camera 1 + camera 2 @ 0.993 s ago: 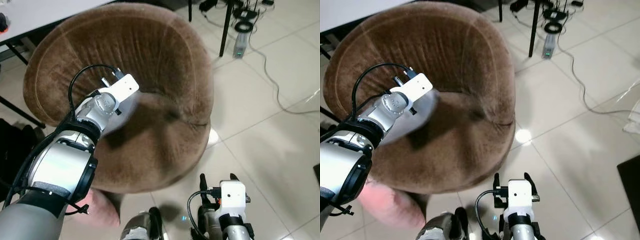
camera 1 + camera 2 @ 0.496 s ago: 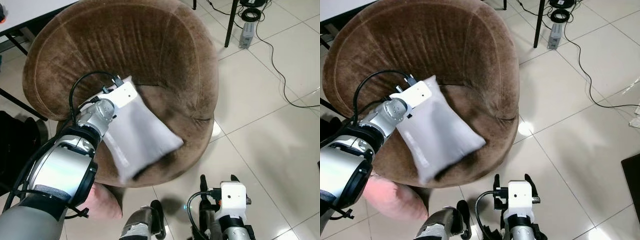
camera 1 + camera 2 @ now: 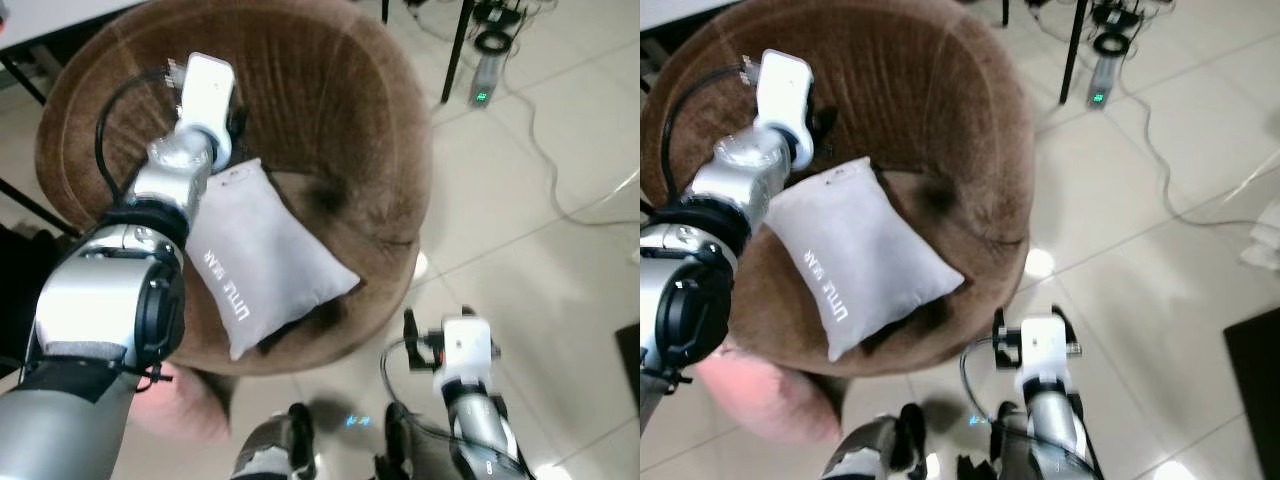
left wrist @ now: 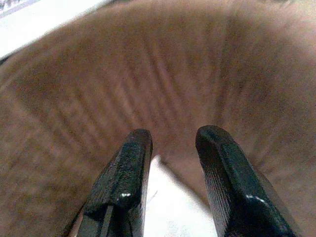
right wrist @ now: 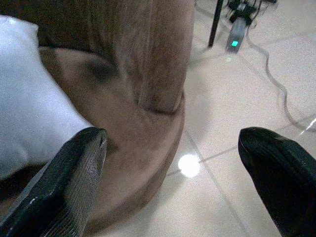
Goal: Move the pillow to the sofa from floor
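Grey fabric covers the pillow [image 3: 262,255], a square cushion with a line of white lettering along one side. It lies on the seat of a round brown velvet sofa [image 3: 330,110], tilted like a diamond, with one corner reaching toward the seat's front edge and another pointing up at the backrest. Nothing is holding it.

Above the pillow's upper corner, the left gripper [image 4: 170,158] hangs in front of the curved backrest, at the end of a silver arm that reaches in from the robot's left. In the left wrist view its two black fingers [image 4: 121,182] stand a narrow gap apart with nothing between them, and a pale corner of the pillow shows just below their tips.

Lower down, the right gripper [image 5: 170,163] hovers over the pale tiled floor [image 3: 540,270] just in front of the sofa's base, to the robot's right. In the right wrist view its fingers [image 5: 64,187] are spread wide and hold nothing; the pillow's edge and the sofa's rounded base lie beyond them.

On the floor beside the sofa's lower left edge sits a pink cushion [image 3: 765,395], partly tucked under the sofa's rim. Farther off, black cables [image 3: 545,150] trail across the tiles near a small device with a green light [image 3: 482,85] and a dark table leg [image 3: 458,50].
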{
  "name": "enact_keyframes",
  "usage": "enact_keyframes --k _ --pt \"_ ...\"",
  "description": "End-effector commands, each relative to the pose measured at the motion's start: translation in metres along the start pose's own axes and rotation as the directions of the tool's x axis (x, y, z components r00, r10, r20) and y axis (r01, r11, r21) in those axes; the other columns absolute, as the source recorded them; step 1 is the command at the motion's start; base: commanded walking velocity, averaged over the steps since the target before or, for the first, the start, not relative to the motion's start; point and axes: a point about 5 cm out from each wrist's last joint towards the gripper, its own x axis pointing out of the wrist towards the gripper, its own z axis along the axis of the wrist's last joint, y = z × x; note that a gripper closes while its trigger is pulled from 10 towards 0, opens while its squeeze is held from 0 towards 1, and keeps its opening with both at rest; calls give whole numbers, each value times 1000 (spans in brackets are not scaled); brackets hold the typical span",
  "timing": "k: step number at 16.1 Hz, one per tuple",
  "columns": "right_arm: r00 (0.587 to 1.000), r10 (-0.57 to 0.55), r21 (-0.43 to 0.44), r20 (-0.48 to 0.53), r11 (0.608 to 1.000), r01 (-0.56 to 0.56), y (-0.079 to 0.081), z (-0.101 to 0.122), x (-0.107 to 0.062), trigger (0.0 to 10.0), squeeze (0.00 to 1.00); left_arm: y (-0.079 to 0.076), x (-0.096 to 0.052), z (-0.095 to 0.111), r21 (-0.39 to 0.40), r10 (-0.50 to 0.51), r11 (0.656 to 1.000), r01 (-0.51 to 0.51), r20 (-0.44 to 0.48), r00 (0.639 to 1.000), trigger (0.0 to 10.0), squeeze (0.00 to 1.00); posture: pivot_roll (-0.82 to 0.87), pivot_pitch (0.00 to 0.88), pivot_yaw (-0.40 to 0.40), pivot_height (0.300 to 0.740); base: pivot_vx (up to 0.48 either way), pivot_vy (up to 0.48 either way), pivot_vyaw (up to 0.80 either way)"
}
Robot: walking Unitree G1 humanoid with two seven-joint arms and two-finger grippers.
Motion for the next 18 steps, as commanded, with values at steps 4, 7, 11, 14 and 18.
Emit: enact_keyframes --k 4,7,11,14,18 --pt "999 38 -16 -3 999 -39 -2 6 37 10000 0 -3 -24 -61 -64 -208 976 210 29 978 10000 0 49 124 41 740 0 0 0" --pt "999 53 -33 -2 998 -53 -2 6 47 10000 0 -6 -54 -124 -198 -197 964 179 -76 978 10000 0 74 119 19 740 0 0 0" --pt "996 74 -18 -52 997 -75 -6 -8 47 10000 0 -56 -99 -170 -336 -207 925 177 -54 977 10000 0 88 117 -12 740 0 0 0" --pt "994 88 -19 -65 996 -90 -5 -16 40 10000 0 -70 -109 -162 -345 -249 908 238 14 968 10000 0 78 114 -16 740 0 0 0" --pt "995 85 -1 -54 996 -85 -2 -15 43 10000 0 -82 -109 -156 -277 -267 927 251 -19 964 10000 0 54 112 -5 740 0 0 0"
